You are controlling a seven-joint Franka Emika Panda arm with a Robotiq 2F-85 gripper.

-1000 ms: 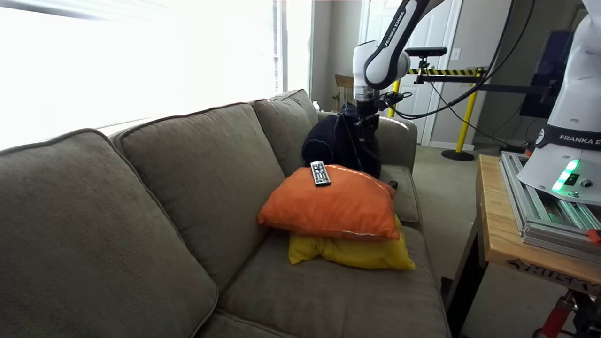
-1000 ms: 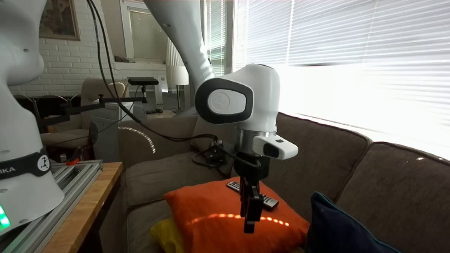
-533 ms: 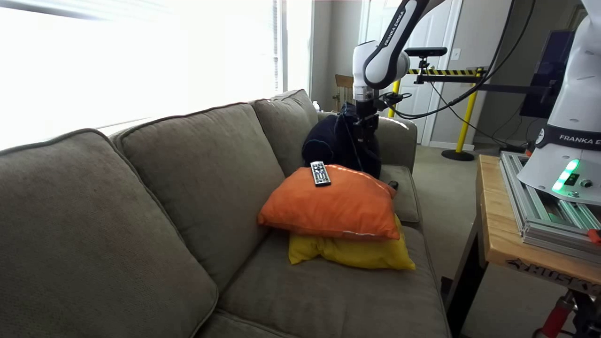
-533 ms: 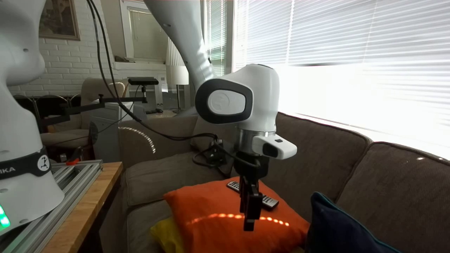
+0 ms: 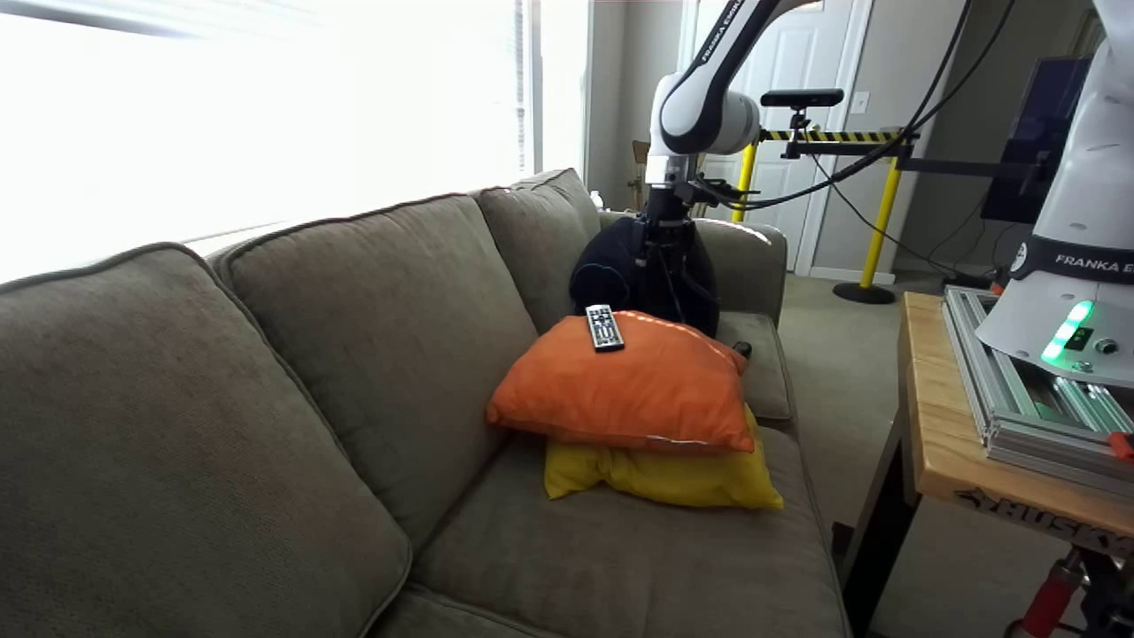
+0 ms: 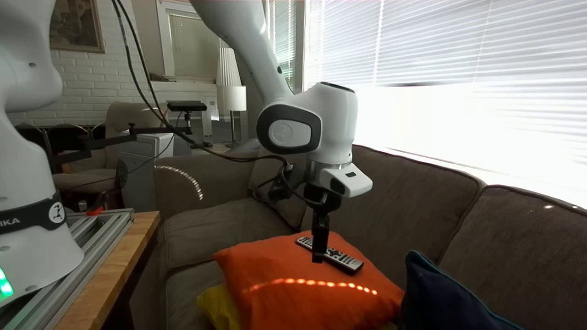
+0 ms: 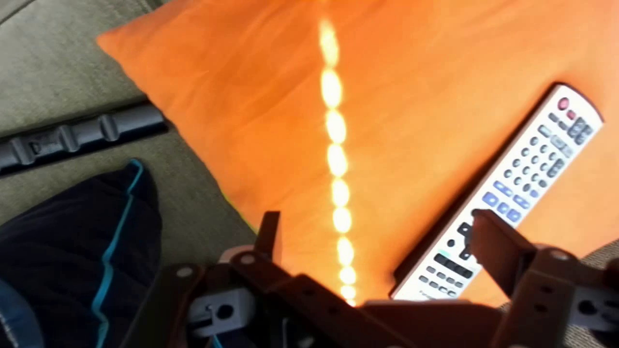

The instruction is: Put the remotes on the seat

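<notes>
The whitish-grey remote (image 7: 503, 193) with dark buttons lies on top of the orange pillow (image 5: 620, 399), which shows in both exterior views. A dark remote (image 7: 82, 135) lies on the grey-green seat (image 5: 638, 567) beside that pillow; in an exterior view only a dark end of this dark remote (image 5: 742, 349) peeks out past the pillow. Above the orange pillow hangs my gripper (image 7: 375, 224), pointing down, jaws wide apart and nothing held. In the wrist view its right-hand finger (image 7: 503, 246) covers part of the whitish remote, while the left one stands over bare orange fabric.
Under the orange pillow is a yellow pillow (image 5: 664, 474). A navy pillow (image 6: 449, 298) with teal piping leans by the sofa back near the dark remote. The sofa backrest (image 5: 381, 328) runs along the window. A wooden workbench (image 5: 930, 399) carries the robot base.
My gripper has shifted toward the backrest and the whitish remote, uncovering more of that remote in an exterior view. Both remotes and the pillows have stayed in place.
</notes>
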